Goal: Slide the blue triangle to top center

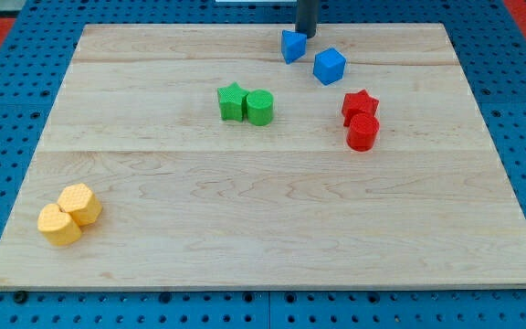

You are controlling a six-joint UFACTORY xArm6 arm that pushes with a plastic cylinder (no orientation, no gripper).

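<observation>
Although the rod came down from beyond the view's top edge, so that its upper length was cut off, my tip (306,35) showed clearly enough, resting at the far edge of the wooden board (245,210) and just beside the blue triangle (292,46), on that block's upper right; whether the two actually touched could not be made out. With no fingers on this rod, nothing could open, close or grip, and the tip held nothing. That blue triangle sat near the view's top, a little right of centre. Close to it, lower and to the right, lay the blue cube (330,66), a small gap between them. Further down on the right stood the red star (359,105) with the red cylinder (362,132) touching it from below. Near the middle, the green star (232,101) and the green cylinder (259,108) sat side by side in contact. At lower left two yellow blocks pressed together, a yellow hexagon-like block (80,202) and a second yellow block (58,225) whose shape was hard to tell. Around the board ran a blue perforated surface (7,110).
</observation>
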